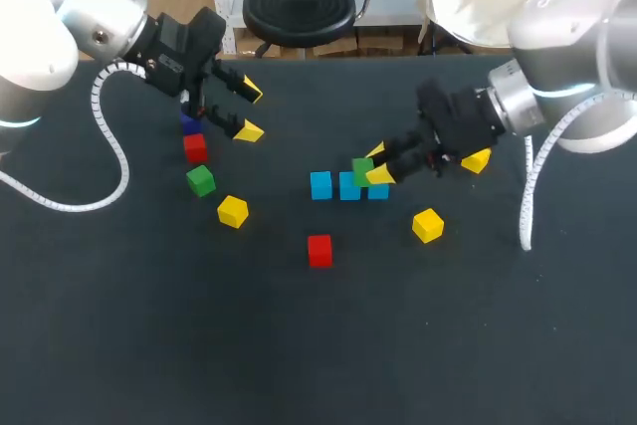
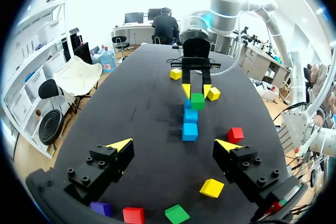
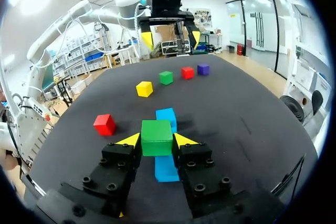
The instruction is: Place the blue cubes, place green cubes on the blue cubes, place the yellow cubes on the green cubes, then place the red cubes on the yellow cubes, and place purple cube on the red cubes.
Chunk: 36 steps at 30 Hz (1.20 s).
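Three blue cubes [image 1: 320,184] lie in a row at mid-table, seen also in the left wrist view [image 2: 189,131]. My right gripper [image 1: 376,164] is shut on a green cube [image 1: 362,169], holding it just above the row's right part. In the right wrist view the green cube [image 3: 157,137] sits between the fingers, with a blue cube [image 3: 166,169] under it and another ahead. My left gripper [image 1: 249,111] hangs open and empty at the back left, above a purple cube [image 1: 189,124] and a red cube [image 1: 195,147]. Its fingers also show wide apart in its own view [image 2: 173,145].
Loose on the black table [image 1: 149,325] are a green cube [image 1: 200,180], a yellow cube [image 1: 232,211], a red cube [image 1: 319,250], and two yellow cubes [image 1: 428,225] [image 1: 476,160] near the right arm. The left arm's white cable [image 1: 109,161] loops over the table's left part.
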Each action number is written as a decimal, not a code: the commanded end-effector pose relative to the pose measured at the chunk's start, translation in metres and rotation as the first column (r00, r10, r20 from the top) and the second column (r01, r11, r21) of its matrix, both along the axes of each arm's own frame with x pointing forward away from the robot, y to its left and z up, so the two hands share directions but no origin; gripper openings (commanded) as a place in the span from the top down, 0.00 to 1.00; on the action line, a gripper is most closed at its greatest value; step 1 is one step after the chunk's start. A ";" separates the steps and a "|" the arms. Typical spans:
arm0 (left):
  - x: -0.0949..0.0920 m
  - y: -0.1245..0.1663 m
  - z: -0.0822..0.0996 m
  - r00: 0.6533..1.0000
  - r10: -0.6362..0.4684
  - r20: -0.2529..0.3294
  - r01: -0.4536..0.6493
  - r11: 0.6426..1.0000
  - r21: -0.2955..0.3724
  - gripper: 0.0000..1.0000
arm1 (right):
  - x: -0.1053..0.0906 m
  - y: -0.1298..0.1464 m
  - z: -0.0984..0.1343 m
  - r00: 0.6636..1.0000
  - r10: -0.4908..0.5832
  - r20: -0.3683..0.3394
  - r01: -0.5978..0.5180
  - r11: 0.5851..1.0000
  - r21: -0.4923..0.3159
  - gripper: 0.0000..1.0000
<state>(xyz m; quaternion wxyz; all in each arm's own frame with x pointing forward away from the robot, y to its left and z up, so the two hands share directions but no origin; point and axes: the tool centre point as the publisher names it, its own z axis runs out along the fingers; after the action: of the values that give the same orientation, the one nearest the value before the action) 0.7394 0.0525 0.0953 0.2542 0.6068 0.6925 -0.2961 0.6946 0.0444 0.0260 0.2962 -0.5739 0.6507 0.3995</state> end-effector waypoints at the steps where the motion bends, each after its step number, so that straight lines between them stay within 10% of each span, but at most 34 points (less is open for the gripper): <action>1: -0.001 0.000 0.000 1.000 0.001 0.002 -0.001 1.000 -0.001 0.00 | -0.001 -0.001 -0.002 1.000 -0.006 -0.002 0.006 1.000 0.002 1.00; 36: -0.001 0.000 0.000 1.000 0.001 0.002 -0.001 1.000 -0.001 0.00 | 0.009 -0.004 -0.002 1.000 -0.015 0.021 0.015 1.000 0.012 1.00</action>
<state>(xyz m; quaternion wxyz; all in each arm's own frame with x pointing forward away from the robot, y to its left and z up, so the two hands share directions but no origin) 0.7394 0.0525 0.0953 0.2542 0.6068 0.6925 -0.2961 0.7026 0.0393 0.0227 0.3116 -0.5704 0.6491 0.3952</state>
